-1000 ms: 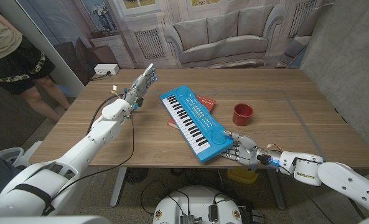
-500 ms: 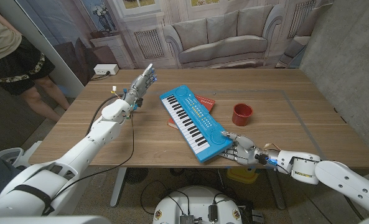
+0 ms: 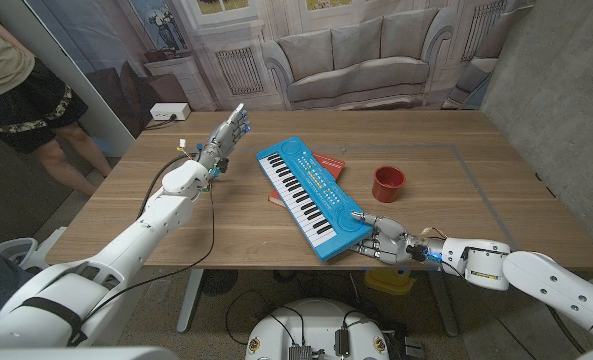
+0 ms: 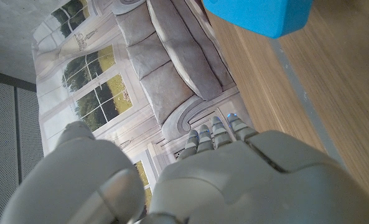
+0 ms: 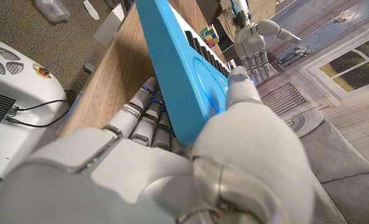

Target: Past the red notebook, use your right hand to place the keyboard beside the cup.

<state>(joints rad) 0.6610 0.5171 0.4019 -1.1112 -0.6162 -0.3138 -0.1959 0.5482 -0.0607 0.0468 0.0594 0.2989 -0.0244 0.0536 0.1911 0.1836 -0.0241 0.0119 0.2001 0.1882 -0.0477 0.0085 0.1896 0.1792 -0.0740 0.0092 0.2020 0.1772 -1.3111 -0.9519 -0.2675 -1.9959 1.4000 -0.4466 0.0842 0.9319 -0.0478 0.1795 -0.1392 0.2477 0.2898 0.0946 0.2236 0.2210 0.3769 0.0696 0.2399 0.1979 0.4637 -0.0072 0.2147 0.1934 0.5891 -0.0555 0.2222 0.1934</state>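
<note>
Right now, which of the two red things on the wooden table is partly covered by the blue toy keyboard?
The flat red notebook: the blue toy keyboard lies across it. The round red cup stands apart, uncovered, to the keyboard's right.

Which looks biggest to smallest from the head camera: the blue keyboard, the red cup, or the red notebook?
1. Blue keyboard, clearly largest.
2 and 3. Unsure: the red notebook lies mostly hidden under the keyboard, so its visible part looks about like the red cup.

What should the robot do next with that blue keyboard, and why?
Probably lift it slightly: the right hand grips the keyboard's near end, but its far end lies over the red notebook, and the cup stands off to the side.
</note>
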